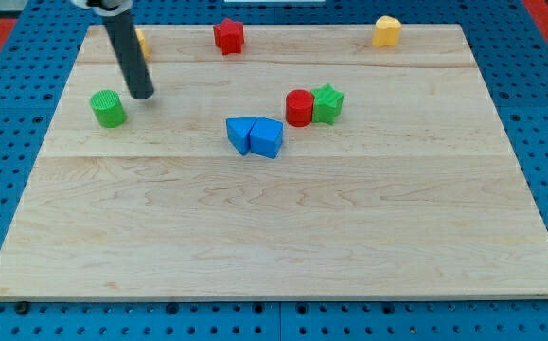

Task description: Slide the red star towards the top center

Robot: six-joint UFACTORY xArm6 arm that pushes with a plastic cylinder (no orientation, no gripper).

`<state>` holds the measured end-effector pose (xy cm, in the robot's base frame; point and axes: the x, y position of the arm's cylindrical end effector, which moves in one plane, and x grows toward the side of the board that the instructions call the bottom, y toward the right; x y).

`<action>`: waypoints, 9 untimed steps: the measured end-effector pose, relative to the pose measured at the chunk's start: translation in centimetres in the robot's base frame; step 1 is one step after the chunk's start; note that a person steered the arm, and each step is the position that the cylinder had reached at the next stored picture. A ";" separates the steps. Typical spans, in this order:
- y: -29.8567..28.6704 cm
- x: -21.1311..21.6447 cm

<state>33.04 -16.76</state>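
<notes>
**Red star sits near the upper edge, left of centre**

On the counter, our red star lies upper-centre-left. We have no fingers; my tip holds nothing, beside the green cylinder. We should circle left, then nudge rightward gently.

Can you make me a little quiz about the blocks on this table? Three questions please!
1. True or false: the red star is touching the green star.
2. Which block is nearest my tip? A) the yellow block at the view's top right B) the green cylinder C) the red cylinder
3. Fill in: the two blue blocks sit touching each other near the board's ______.

Key:
1. False. The red star sits alone near the top edge; the green star touches the red cylinder.
2. B. My tip is just to the right of it, slightly above.
3. Middle.
</notes>
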 end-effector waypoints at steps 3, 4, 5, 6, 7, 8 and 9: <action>1.2 -9.6; 3.4 -10.7; 7.8 -10.7; 8.2 -12.6; 8.2 -13.9; 10.7 -13.8; 13.6 -13.6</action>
<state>19.39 -3.19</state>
